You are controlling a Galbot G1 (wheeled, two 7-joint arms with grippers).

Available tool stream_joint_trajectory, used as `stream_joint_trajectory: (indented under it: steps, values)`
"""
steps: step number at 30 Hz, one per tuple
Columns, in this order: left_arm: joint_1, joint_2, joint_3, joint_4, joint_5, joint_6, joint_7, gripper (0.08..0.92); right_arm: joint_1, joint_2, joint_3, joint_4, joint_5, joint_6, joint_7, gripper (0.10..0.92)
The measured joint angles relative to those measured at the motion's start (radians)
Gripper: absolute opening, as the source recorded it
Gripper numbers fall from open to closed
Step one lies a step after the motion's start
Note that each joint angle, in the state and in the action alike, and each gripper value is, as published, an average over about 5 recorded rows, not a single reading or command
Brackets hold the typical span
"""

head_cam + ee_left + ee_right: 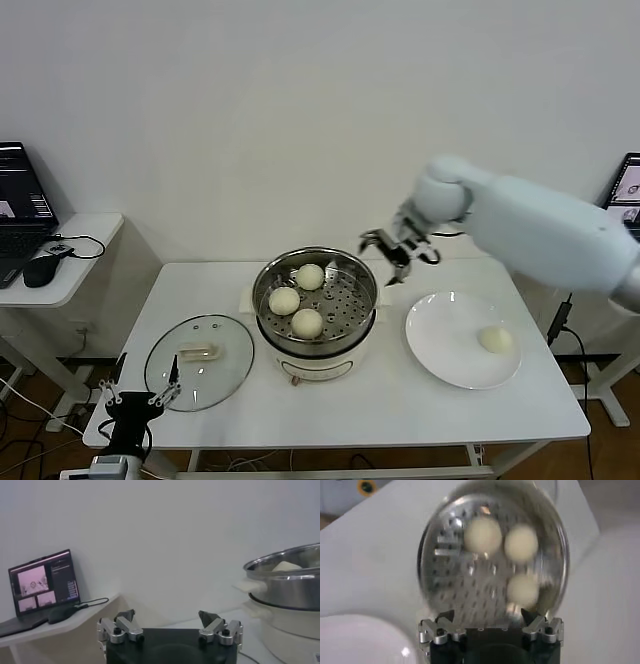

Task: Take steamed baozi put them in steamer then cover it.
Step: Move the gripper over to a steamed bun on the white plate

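The steamer (330, 362) stands at the table's middle with three steamed baozi (307, 323) on its perforated tray. A fourth baozi (495, 339) lies on the white plate (445, 335) to the right. The cover (215, 378), a glass lid with a cream handle, rests flat on the table to the left. My right gripper (398, 250) hangs open and empty above the steamer's far right rim. In the right wrist view that gripper (487, 617) looks down on the tray (455, 570) and the three baozi (482, 534). My left gripper (140, 395) is open, held well above the table's front left corner.
A side table at far left carries a laptop (42, 582) and a mouse (62, 614). The left wrist view shows my left gripper (167, 616) and the steamer's steel wall (290, 587) off to one side. A second screen (628, 190) stands at far right.
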Motion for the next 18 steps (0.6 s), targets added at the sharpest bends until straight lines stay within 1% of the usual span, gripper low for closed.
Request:
stream_joint_trajectory:
  steps: [8,18]
  values:
    - [-0.008,0.013,0.008,0.015,0.001,0.003,0.002,0.823,-0.146,-0.153,0.126,-0.017,-0.072,-0.032,-0.012,0.823]
    - [0.004,0.017,0.000,0.015,0.004,0.010,0.002,0.823,-0.377,-0.197,0.325,-0.101,-0.210,-0.031,-0.004,0.823]
